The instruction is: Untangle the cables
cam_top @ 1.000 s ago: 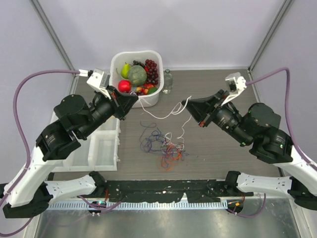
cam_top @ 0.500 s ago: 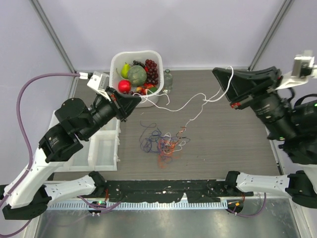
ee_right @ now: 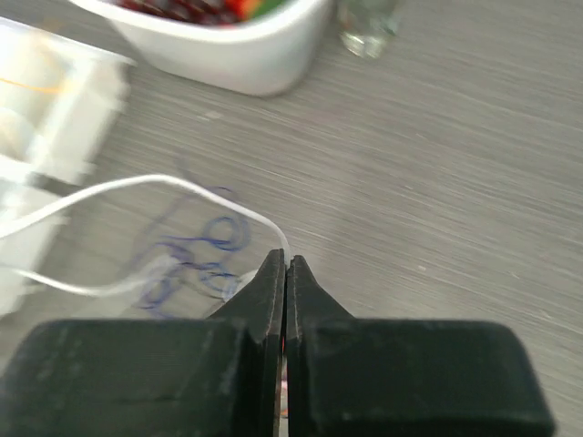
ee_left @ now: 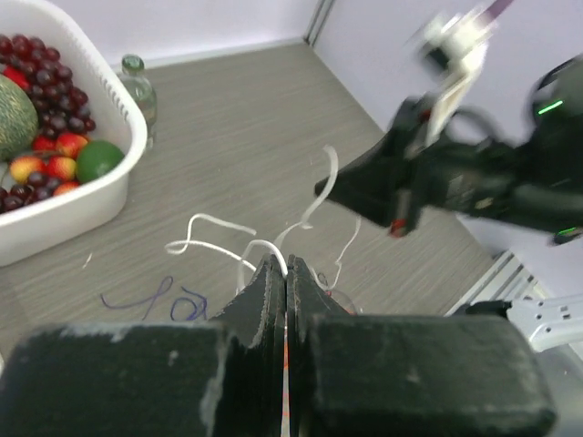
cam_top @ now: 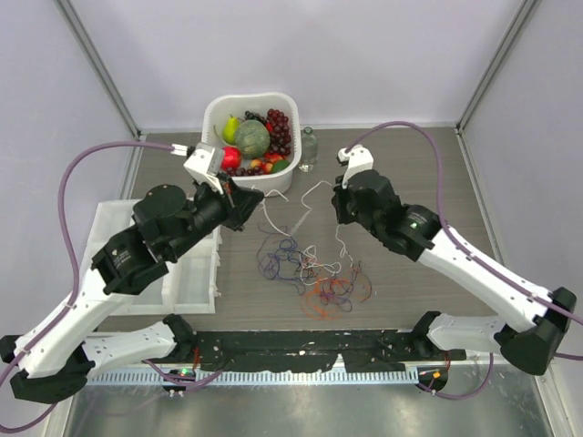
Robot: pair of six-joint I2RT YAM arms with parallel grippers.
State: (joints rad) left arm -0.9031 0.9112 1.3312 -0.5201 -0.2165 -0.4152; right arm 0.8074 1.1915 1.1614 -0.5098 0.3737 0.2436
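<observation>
The cables lie as a small tangle (cam_top: 310, 275) mid-table, blue and purple strands to the left, orange and red to the right. A white cable (cam_top: 290, 218) runs slack between both grippers and down into the tangle. My left gripper (cam_top: 259, 198) is shut on one part of the white cable (ee_left: 211, 246), its jaws pressed together (ee_left: 286, 265). My right gripper (cam_top: 336, 213) is shut on another part of the white cable (ee_right: 182, 187), its tips (ee_right: 285, 260) above blue loops (ee_right: 214, 238).
A white basket (cam_top: 216, 111) of fruit stands at the back, with a small clear bottle (cam_top: 308, 148) to its right. A white compartment tray (cam_top: 187, 273) lies on the left, under the left arm. The right arm (ee_left: 455, 173) fills the left wrist view's right side.
My right arm has swung from high at the far right back in to the table's middle, still holding the white cable, which now hangs slack. The tangle has spread rightward. My left gripper moved slightly right.
</observation>
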